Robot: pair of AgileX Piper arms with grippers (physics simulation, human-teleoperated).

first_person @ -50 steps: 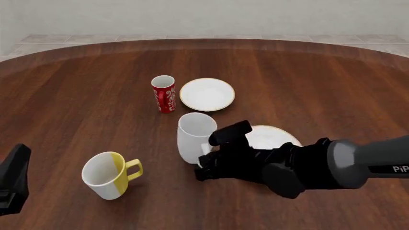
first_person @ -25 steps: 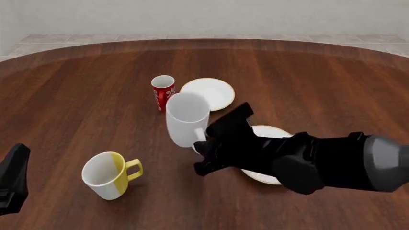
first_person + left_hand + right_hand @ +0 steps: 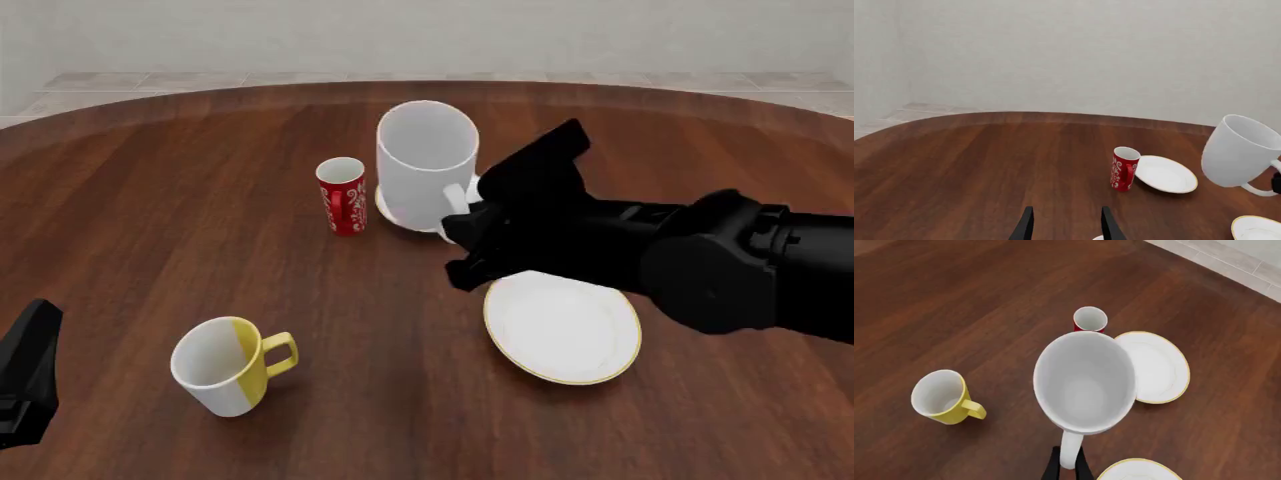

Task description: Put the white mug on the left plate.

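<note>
The tall plain white ceramic mug (image 3: 427,165) hangs in the air above the brown wooden desk (image 3: 160,230), tilted, its loop handle pinched by the right claw (image 3: 1066,467). Nearest the arms, the left claw (image 3: 1065,227) sits low with its fingers parted, grasping nothing. Beyond it stands a white mug with a yellow half and yellow handle (image 3: 230,365); to its right lies a larger white gold-rimmed plate (image 3: 562,327). Farther off — under the raised mug — the small white gold-rimmed plate (image 3: 1155,367) lies bare, just beside a slim red patterned cup (image 3: 342,196).
</note>
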